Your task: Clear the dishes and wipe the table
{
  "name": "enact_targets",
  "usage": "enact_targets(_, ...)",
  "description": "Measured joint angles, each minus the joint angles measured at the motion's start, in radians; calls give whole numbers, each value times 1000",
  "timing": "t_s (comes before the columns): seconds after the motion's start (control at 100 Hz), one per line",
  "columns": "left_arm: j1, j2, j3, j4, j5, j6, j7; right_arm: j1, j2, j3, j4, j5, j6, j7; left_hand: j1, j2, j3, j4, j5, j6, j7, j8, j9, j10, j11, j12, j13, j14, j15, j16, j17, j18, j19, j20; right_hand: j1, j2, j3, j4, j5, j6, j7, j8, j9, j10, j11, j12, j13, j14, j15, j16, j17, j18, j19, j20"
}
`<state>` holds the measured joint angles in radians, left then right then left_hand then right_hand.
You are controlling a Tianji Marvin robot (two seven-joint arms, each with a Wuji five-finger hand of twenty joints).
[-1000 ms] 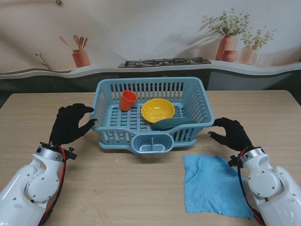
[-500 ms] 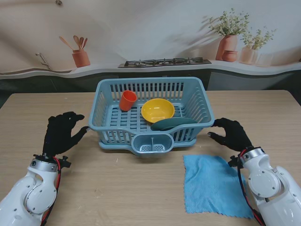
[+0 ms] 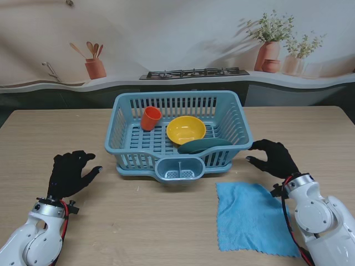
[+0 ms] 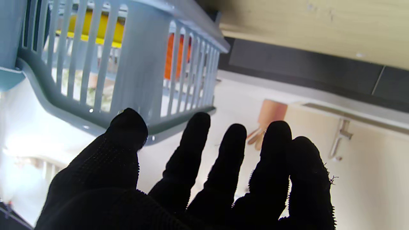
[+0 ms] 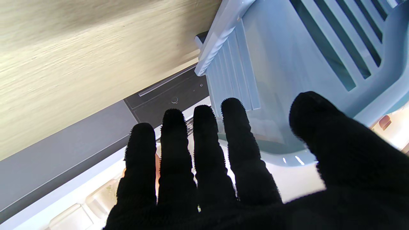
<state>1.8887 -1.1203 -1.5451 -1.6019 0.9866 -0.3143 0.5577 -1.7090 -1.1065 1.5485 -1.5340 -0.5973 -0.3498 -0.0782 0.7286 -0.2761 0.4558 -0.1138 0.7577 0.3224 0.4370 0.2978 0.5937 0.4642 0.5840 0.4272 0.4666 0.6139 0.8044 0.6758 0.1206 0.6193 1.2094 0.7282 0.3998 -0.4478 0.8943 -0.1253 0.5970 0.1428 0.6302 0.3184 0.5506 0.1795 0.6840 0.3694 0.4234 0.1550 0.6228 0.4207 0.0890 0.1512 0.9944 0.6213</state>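
Right now the blue rack (image 3: 177, 136) sits mid-surface (image 3: 138, 221), holding an orange cup (image 3: 150, 118) at its far left, a yellow bowl (image 3: 186, 129) in the middle and a dark teal plate (image 3: 204, 146) leaning along the near right side. A cutlery pocket (image 3: 179, 169) juts from the rack's near wall. Blue cloth (image 3: 252, 218) lies flat on the surface, nearer to me than the rack and off to the right, apart from it.

Left robot hand (image 3: 70, 173) hovers left of the rack, well apart from it, fingers (image 4: 188, 150) spread and holding nothing; its wrist view shows the rack wall (image 4: 134, 64) ahead with the cup (image 4: 174, 56) and bowl (image 4: 92, 30) visible through the slats. Right robot hand (image 3: 273, 157) is just beside the rack's right rim, fingers apart, nothing gripped; whether the fingertips touch the rim I cannot tell. In the right wrist view the thumb and fingers (image 5: 204, 150) are splayed with the rack corner (image 5: 287, 70) close in front.
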Motion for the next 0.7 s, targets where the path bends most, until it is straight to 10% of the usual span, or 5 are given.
enact_targets(0.7, 21, -4, 2, -26, -89, 2, -92, -28, 7, 34, -5, -41, -25, 21, -2, 13, -66, 0, 113, 11, -47, 14, 115, 2, 38, 0, 53, 13, 46, 26, 44, 24, 1, 0, -13, -42, 3, 13, -2, 1, 49, 28, 0, 0, 69, 35, 0, 0, 44, 17, 6, 0, 3, 0)
